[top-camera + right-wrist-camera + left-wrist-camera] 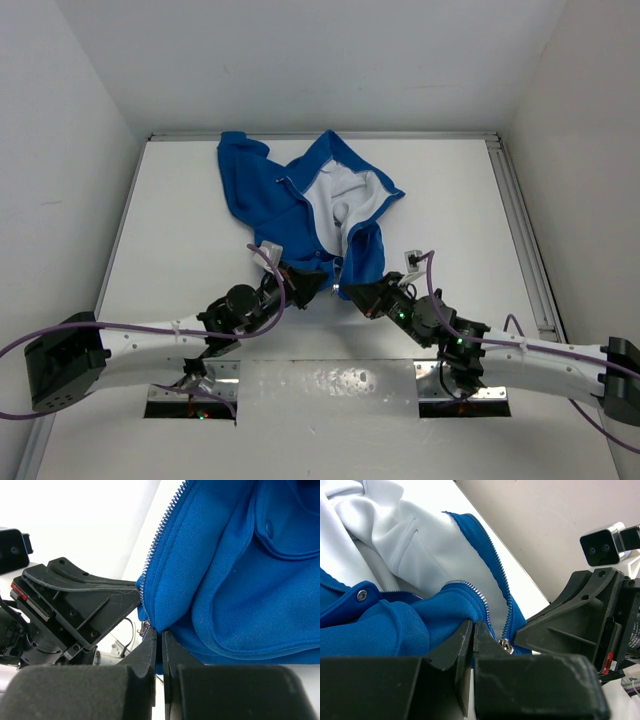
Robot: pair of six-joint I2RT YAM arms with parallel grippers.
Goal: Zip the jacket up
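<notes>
My left gripper (474, 630) and right gripper (160, 635) pinch the jacket (290, 200) hem, tips together; the open zipper (492, 560) runs away ahead.

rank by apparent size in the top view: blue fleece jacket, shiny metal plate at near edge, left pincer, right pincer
1. bright blue fleece jacket
2. shiny metal plate
3. black left pincer and black right pincer: look alike, so unranked

The jacket (290, 200) lies far-centre on the table (455, 220).
</notes>
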